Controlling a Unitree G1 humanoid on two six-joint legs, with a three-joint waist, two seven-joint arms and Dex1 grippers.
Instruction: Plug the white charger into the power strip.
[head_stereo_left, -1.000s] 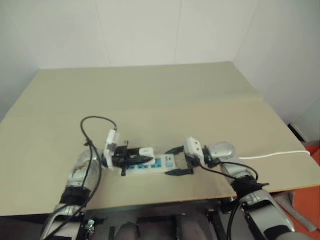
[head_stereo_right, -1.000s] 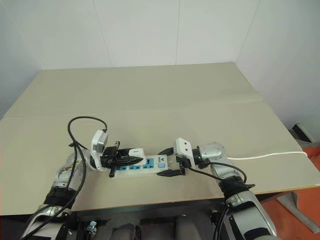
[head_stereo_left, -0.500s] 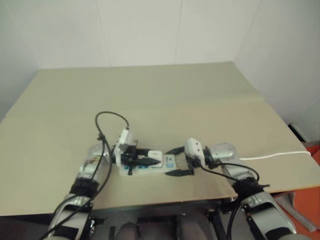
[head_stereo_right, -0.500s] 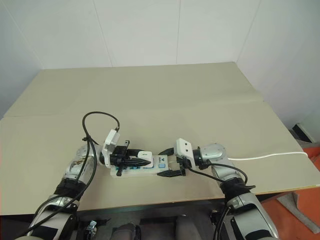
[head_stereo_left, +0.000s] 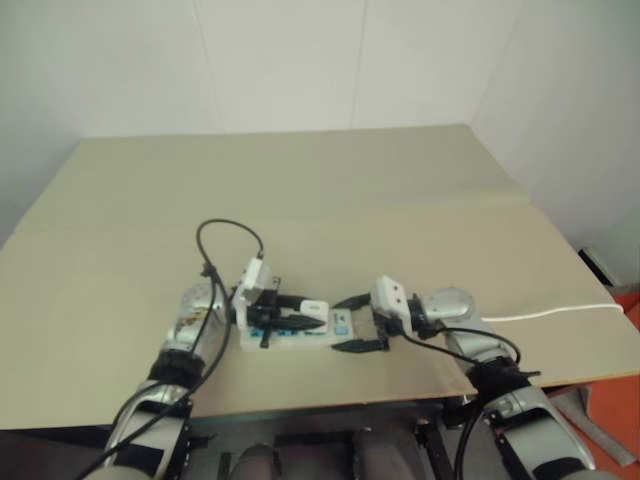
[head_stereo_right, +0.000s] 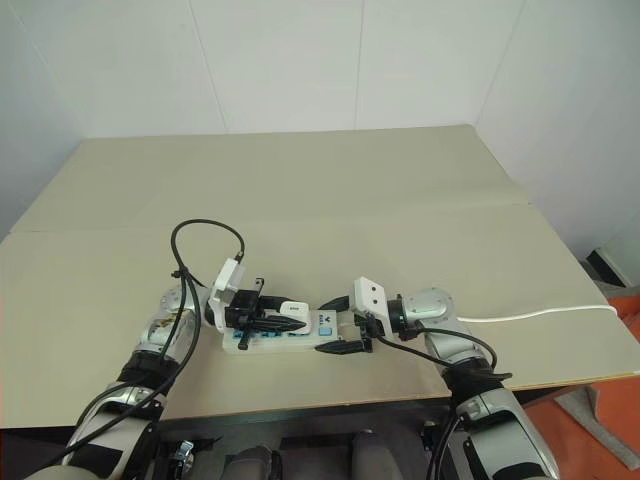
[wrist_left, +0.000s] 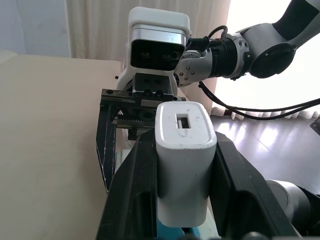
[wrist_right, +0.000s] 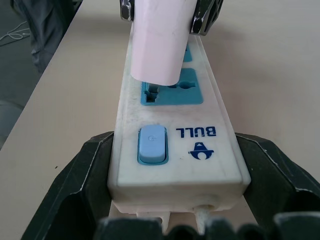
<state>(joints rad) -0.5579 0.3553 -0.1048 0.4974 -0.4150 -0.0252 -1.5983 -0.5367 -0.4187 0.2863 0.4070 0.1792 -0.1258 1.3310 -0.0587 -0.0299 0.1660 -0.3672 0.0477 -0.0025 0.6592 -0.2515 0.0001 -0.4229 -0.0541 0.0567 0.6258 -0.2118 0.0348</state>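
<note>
1. white charger (wrist_left: 183, 165) clamped between the left gripper (head_stereo_right: 290, 318) jaws, closed tight on its sides, held just above the power strip (wrist_right: 175, 135)
2. charger sits over the blue socket next to the switch end; seated or not – can't tell
3. power strip lies flat on the surface (head_stereo_right: 300, 190), near the front edge
4. right gripper (head_stereo_right: 335, 322) jaws straddle the strip's switch end, one finger on each side; gripping or just beside it – can't tell
5. thin white cord (head_stereo_right: 540, 313) runs off right across the surface

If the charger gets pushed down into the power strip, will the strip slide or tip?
Probably not. The power strip is a long, flat bar lying on the table, so tipping looks unlikely. The right gripper flanks its switch end, which should limit sliding. Smooth plastic might still skid.
</note>
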